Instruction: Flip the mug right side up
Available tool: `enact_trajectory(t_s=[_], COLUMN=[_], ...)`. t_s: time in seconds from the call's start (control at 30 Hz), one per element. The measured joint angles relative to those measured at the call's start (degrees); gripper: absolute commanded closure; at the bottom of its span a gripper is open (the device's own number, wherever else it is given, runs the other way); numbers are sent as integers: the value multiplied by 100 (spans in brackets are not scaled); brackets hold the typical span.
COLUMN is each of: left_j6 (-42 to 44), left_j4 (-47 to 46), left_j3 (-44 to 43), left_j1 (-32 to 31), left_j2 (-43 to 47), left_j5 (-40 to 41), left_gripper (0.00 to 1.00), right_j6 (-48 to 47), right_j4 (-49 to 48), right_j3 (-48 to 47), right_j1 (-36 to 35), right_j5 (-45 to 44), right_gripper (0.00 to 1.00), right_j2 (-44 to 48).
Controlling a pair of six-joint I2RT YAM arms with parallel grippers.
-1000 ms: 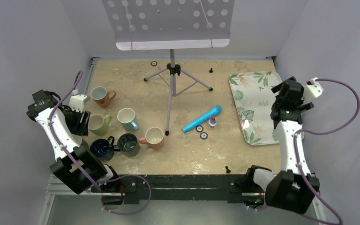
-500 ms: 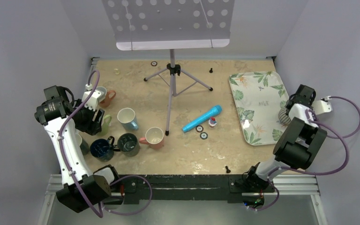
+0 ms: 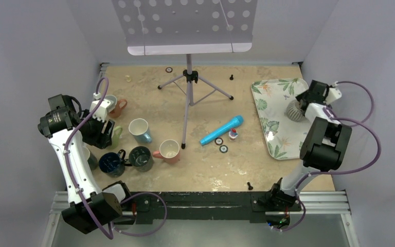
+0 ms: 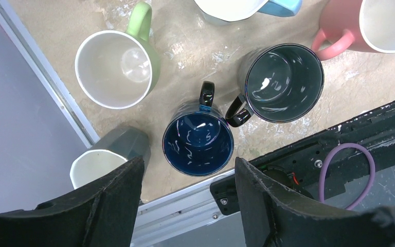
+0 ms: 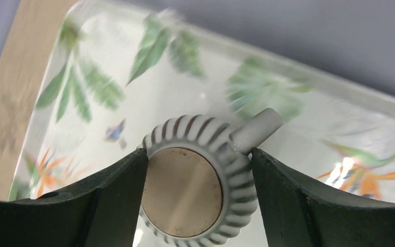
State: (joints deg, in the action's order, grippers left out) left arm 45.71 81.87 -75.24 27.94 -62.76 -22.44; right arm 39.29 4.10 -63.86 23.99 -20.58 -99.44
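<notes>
Right end effector (image 5: pixel 199 157) is closed on the ribbed mug (image 5: pixel 185 193), which is clamped across its body between both fingers, with the handle stub beside one finger. The mug's bare base is turned toward the wrist, so it is judged grasped but not yet righted; rotation and setting down are left. Beyond it the leaf-patterned tray (image 5: pixel 97 98) is seen. Left end effector (image 4: pixel 187 163) is spread apart and empty, with a dark blue mug (image 4: pixel 198 144) directly below it on the surface (image 4: pixel 195 56).
</notes>
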Motion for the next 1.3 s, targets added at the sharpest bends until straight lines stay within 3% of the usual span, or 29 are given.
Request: enact_trajectory(t_s=[0.17,0.23,0.43,0.83,1.0,1.3], left_j6=[-7,-4,-9,-9,-4,46], left_j4=[4,4,2,-15,-111,-258], left_j3=[0,0,0,96,208,345], left_j1=[0,0,0,0,0,0], left_j2=[4,9,9,332,415,466], left_j5=[2,2,2,-57,-144,-144], left_gripper=[31,31,31,31,31,31], right_j6=[-308,-369,-479,413,831,994], right_j4=[-13,90,785,1169,1180,1250], right_j3=[-11,-17,-463,-828,-898,-1137], right_j1=[-774,-859,-669,-229,-205,-190], right_j5=[372,501,514,748,1069,1322], right_gripper=[23,15,6,9,18,65], right_j2=[28,68,105,-280,-813,-1193])
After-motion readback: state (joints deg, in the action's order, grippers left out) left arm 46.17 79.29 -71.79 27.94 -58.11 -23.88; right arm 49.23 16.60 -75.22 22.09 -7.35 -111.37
